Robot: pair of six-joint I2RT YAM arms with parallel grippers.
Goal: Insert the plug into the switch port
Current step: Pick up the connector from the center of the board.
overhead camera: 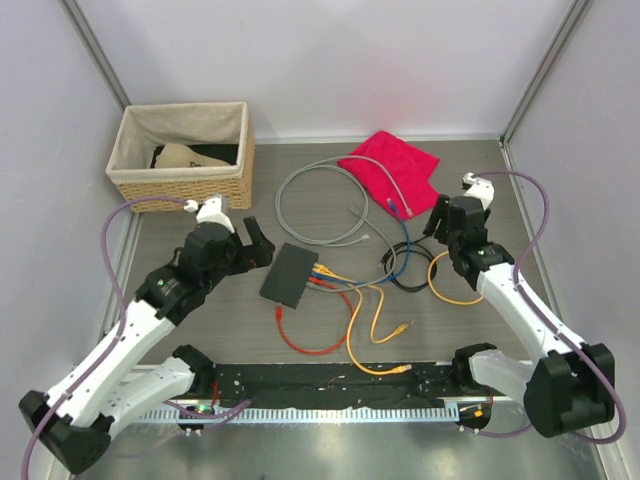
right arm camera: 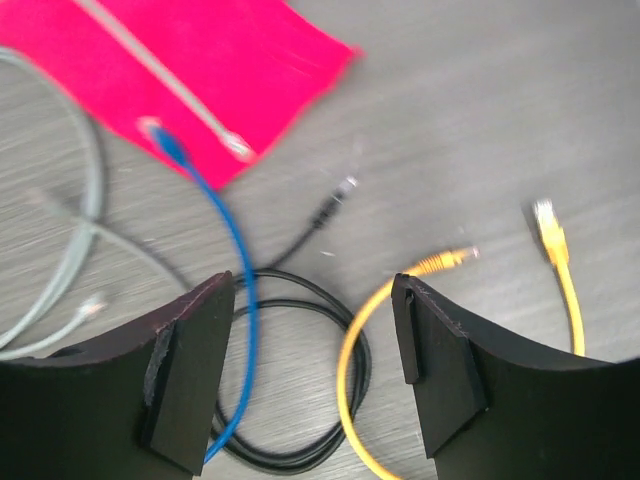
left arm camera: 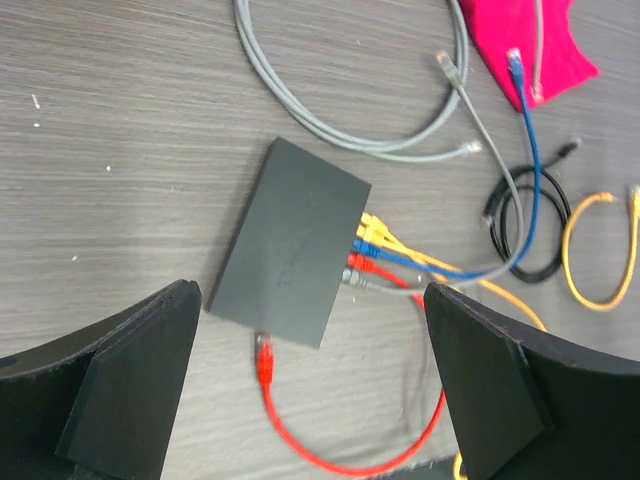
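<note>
Mid-table, the switch (left arm camera: 295, 245) lies flat, five plugs (left arm camera: 365, 255) seated in its ports. Both the left gripper (left arm camera: 310, 300) and the right gripper (right arm camera: 312, 285) hang spread, empty. Insertion is still to be done; next, grasp a loose cable with the right.

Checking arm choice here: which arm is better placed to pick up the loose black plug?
Right, probably: the right fingers, open, hang over the black cable, its plug just ahead. The left fingers, also open, hover by the switch, farther off.
</note>
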